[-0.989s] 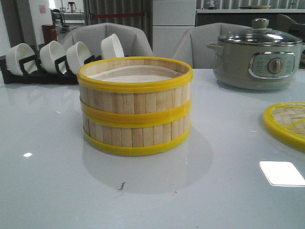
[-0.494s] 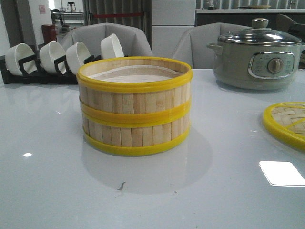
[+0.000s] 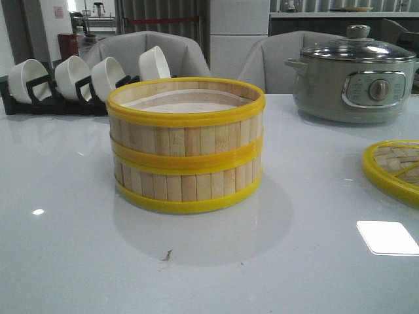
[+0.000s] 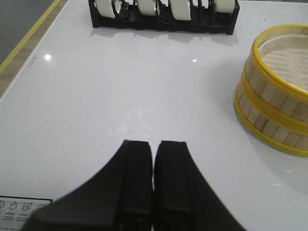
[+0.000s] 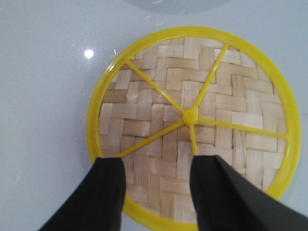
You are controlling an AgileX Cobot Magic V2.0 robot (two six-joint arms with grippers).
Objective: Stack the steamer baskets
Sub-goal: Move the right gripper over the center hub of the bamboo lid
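Two steamer baskets (image 3: 186, 145) stand stacked one on the other at the middle of the white table, white liner showing in the top one. The stack also shows in the left wrist view (image 4: 275, 96). My left gripper (image 4: 153, 144) is shut and empty, over bare table to the left of the stack. My right gripper (image 5: 156, 163) is open and empty, hovering above the flat woven lid (image 5: 192, 120) with its yellow rim and knob. Neither gripper shows in the front view.
The lid (image 3: 393, 169) lies at the table's right edge. A grey electric pot (image 3: 353, 77) stands at the back right. A black rack of white bowls (image 3: 85, 82) stands at the back left, also in the left wrist view (image 4: 163, 14). The table's left edge (image 4: 19, 67) is near.
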